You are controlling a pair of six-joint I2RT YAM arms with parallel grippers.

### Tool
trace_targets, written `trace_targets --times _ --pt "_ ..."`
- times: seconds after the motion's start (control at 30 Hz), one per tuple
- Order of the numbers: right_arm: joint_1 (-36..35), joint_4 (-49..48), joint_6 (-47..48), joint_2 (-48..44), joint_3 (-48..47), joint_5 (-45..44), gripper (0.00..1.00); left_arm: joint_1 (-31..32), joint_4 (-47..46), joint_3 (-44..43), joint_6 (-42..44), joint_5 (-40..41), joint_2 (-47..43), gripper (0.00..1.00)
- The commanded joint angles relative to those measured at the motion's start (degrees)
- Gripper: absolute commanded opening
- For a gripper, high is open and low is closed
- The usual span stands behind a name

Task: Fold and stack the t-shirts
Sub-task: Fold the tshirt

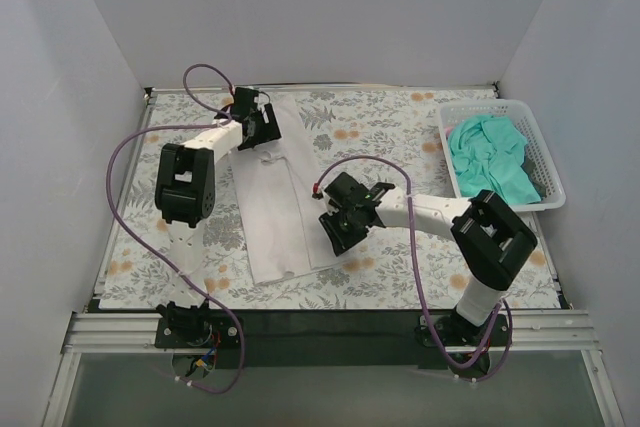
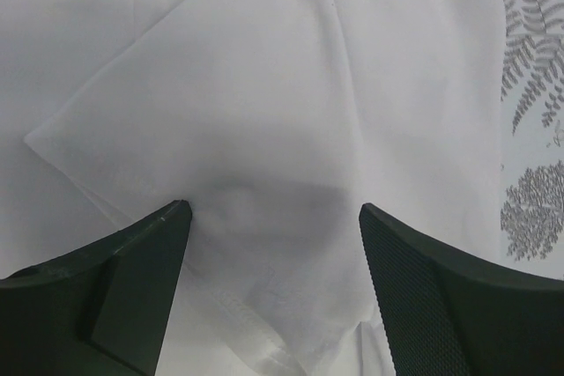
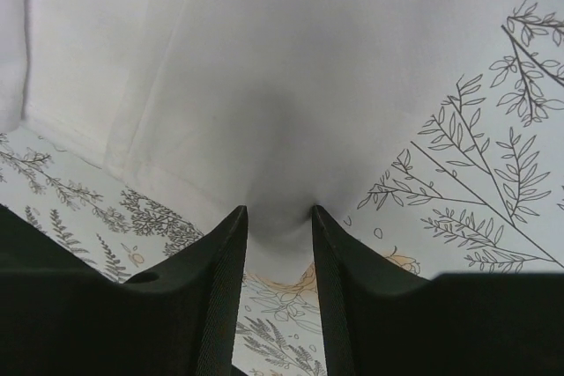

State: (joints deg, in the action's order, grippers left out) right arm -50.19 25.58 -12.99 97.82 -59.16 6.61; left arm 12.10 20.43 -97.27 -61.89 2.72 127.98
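The white t-shirt lies folded into a long strip on the floral tablecloth, left of the middle. My left gripper hovers over its far end with jaws wide open; in the left wrist view the gripper has a folded sleeve and hem of the white t-shirt beneath it. My right gripper is at the strip's near right edge. In the right wrist view the gripper is narrowly open, and the edge of the white t-shirt bulges between its tips. The teal-green t-shirt lies crumpled in the basket.
A white lattice basket stands at the far right of the table. The floral tablecloth covers the table, and white walls close in on three sides. A dark strip runs along the near edge by the arm bases.
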Motion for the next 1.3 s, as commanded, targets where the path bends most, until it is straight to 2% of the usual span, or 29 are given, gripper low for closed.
trace_targets --times 0.0,0.1,0.13,0.17,0.23,0.37,0.5,0.63,0.7,0.87,1.27 --pt "-0.34 0.96 -1.95 -2.97 -3.86 -0.28 0.37 0.82 0.14 4.54 -0.67 -0.28 -11.75 0.73" --pt "-0.25 2.19 -2.30 -5.88 -5.27 -3.61 0.47 0.82 3.98 10.68 -4.37 2.19 -19.24 0.82" --pt "-0.17 2.36 -2.39 -6.50 -5.27 -4.32 0.49 0.82 5.14 12.53 -7.95 2.81 -24.92 0.85" --pt "0.36 2.97 -2.65 -7.55 -5.09 -5.20 0.51 0.82 6.37 14.55 -9.46 3.34 -27.76 0.95" --pt "0.80 3.24 -3.18 -8.52 -4.31 -5.64 0.54 1.08 10.23 21.23 -13.49 4.57 -36.26 0.96" --pt "1.85 3.86 -4.40 -10.28 -1.67 -4.95 0.54 2.05 19.02 32.04 -18.52 5.02 -48.48 0.97" --pt "2.03 3.77 -6.08 -11.60 1.49 -4.24 0.50 4.77 27.71 43.11 -22.65 1.07 -57.57 0.86" --pt "2.03 2.90 -7.48 -11.95 3.52 -3.10 0.47 7.41 31.95 54.00 -26.96 -2.63 -64.60 0.78" --pt "2.03 2.02 -8.18 -11.95 4.57 -1.26 0.47 8.29 32.57 56.48 -28.37 -5.88 -66.80 0.77" --pt "1.94 0.00 -9.06 -10.02 6.95 2.43 0.46 9.96 31.79 60.53 -29.17 -8.61 -65.50 0.74" --pt "1.94 -2.12 -10.21 -6.42 8.44 5.69 0.43 17.16 26.60 60.89 -29.17 -12.04 -54.51 0.65"
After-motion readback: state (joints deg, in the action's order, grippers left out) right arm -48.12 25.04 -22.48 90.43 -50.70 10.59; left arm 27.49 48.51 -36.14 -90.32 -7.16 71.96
